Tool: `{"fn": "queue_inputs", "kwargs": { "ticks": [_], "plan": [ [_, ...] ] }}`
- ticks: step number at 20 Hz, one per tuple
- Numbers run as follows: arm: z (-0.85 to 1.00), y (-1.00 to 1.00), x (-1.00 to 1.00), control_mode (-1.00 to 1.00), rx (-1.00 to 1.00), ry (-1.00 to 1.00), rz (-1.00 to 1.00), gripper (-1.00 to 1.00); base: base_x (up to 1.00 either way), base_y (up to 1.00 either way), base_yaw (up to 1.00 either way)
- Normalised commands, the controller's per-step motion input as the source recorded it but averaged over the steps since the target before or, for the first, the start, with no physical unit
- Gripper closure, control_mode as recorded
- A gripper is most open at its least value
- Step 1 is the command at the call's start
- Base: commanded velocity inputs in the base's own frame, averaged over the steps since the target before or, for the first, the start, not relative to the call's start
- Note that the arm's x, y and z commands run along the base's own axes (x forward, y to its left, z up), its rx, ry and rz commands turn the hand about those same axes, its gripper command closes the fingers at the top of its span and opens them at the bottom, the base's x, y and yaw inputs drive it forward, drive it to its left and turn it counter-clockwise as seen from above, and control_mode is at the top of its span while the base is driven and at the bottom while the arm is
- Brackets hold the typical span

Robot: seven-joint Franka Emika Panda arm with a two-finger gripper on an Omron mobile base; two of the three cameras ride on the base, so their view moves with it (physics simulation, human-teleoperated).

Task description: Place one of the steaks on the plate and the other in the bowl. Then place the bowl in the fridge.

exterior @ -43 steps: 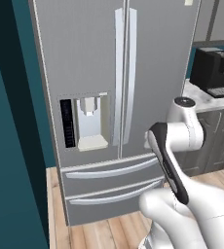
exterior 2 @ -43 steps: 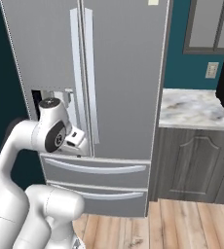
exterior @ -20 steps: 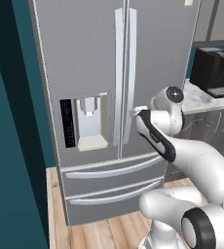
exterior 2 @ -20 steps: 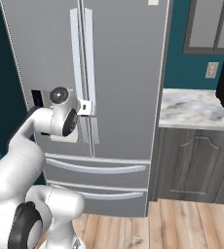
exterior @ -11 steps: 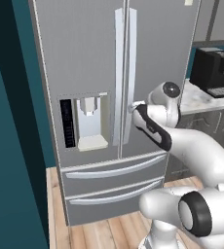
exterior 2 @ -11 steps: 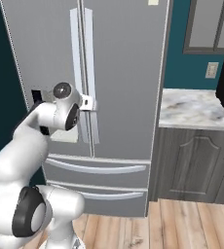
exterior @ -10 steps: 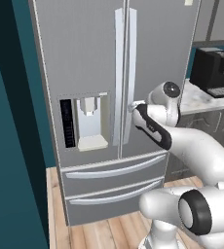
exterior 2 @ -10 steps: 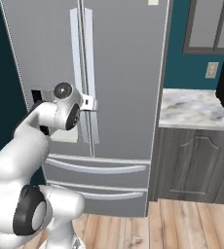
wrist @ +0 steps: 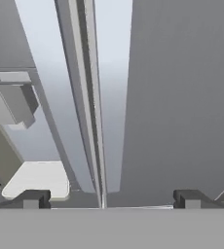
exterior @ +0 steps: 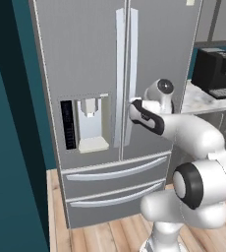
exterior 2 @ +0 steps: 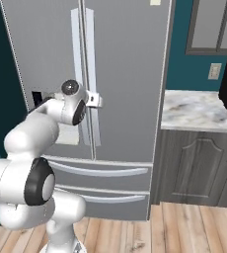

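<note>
While fully open, tool (wrist: 108, 198) straddles fridge (wrist: 182, 97) door handles w/o gripping.

A glossy white arm (exterior: 193, 142) of rounded, bulbous segments with black joint discs and a black band fills the left base view's lower right.

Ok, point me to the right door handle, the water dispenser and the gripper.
right door handle (exterior: 132, 54), left base view, upper stretch of the pale vertical bar.
water dispenser (exterior: 91, 123), left base view, its recessed alcove.
gripper (wrist: 109, 198), hand view, midway between the two dark fingers, set wide apart.
</note>
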Motion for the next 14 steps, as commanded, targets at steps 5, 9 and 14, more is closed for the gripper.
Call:
{"fn": "queue_inputs", "kwargs": {
  "ticks": [5, 9, 14],
  "plan": [
    [0.0, 0.01, 0.43, -1.0, 0.0, 0.0, 0.0, -1.0, 0.0, 0.0, 0.0],
    [0.0, 0.12, 0.42, -1.0, -0.03, 0.0, 0.0, -1.0, 0.0, 0.0, 0.0],
    [0.0, 0.08, 0.35, -1.0, 0.0, -0.04, 0.0, -1.0, 0.0, 0.0, 0.0]
  ]
}}
